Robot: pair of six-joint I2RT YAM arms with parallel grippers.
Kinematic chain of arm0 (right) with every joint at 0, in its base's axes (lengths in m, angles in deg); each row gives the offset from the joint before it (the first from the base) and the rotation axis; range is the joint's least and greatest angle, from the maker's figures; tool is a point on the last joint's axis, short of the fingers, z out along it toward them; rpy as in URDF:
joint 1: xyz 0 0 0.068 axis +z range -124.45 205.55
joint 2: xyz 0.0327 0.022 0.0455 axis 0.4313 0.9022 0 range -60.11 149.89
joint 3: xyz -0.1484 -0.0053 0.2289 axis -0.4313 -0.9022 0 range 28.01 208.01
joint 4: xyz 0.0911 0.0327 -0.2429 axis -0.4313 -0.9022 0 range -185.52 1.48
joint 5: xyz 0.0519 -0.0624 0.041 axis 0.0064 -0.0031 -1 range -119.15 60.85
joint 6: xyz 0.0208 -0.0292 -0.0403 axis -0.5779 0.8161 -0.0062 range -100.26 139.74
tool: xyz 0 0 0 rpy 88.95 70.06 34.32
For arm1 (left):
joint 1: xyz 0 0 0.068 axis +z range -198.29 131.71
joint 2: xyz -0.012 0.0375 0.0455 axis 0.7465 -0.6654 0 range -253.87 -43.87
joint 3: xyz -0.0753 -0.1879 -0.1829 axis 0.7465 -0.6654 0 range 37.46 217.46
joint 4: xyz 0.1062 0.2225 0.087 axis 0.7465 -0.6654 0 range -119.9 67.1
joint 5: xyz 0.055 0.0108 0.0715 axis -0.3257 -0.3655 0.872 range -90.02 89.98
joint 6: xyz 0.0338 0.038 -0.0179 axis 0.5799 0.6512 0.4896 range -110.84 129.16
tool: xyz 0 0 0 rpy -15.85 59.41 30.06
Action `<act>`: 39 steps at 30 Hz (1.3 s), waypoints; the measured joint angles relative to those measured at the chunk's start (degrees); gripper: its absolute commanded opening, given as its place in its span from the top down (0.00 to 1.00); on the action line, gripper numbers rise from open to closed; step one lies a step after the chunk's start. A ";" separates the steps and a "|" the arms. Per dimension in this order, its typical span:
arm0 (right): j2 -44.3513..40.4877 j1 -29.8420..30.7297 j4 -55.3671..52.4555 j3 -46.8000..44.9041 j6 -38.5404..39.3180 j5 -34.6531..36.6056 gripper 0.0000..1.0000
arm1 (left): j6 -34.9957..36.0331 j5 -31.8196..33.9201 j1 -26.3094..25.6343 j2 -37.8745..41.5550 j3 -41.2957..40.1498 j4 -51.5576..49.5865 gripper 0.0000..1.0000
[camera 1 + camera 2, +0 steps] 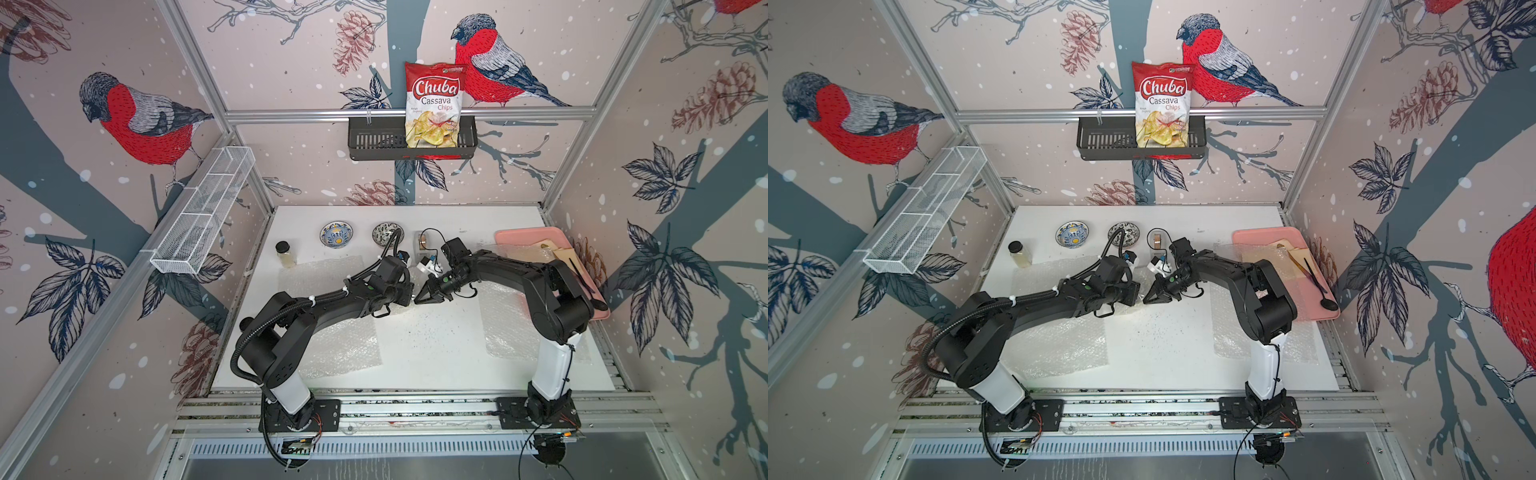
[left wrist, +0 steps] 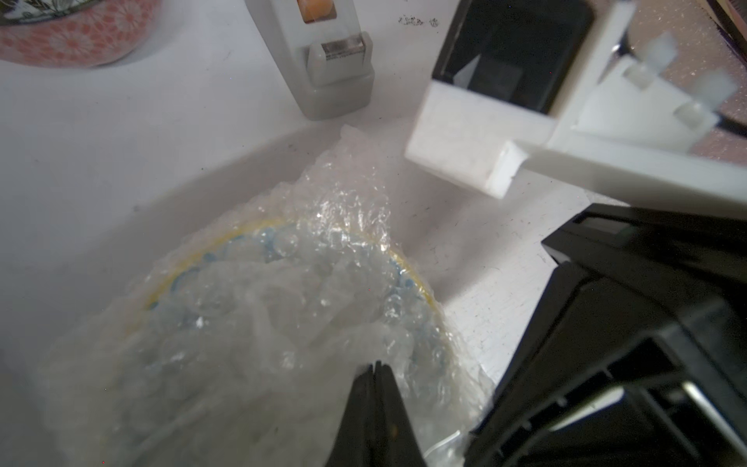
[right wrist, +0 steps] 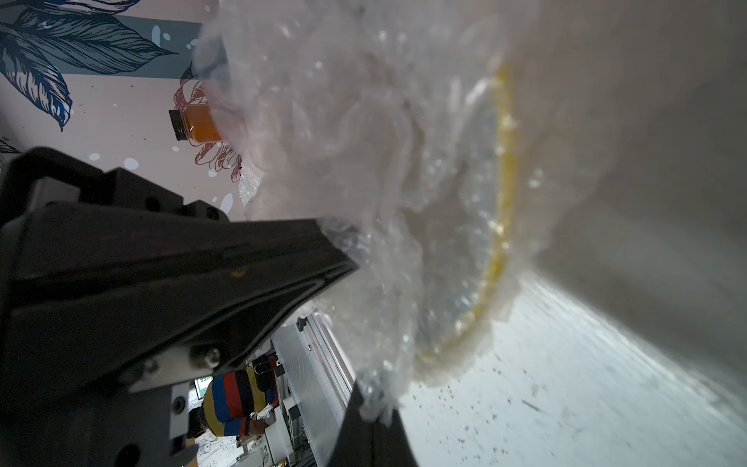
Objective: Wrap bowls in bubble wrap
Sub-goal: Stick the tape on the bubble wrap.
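A pale bowl with a yellow rim lies bundled in bubble wrap at the table's middle, between both arms. My left gripper is shut, its tips resting on the wrap over the bowl. My right gripper is shut on a bunched edge of that bubble wrap. In both top views the two grippers meet tip to tip and hide the bundle. A blue-and-yellow bowl and a black-and-white bowl sit bare at the back. Two flat bubble wrap sheets lie under the arms.
A glass jar with a black lid stands at the back left. A tape dispenser stands just behind the grippers. A pink tray with tan paper and a black spoon fills the right edge.
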 measured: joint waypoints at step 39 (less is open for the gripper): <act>2.01 -0.92 11.02 -3.87 -5.81 3.76 0.76 | -1.95 -2.82 0.50 -2.23 -2.73 4.79 1.00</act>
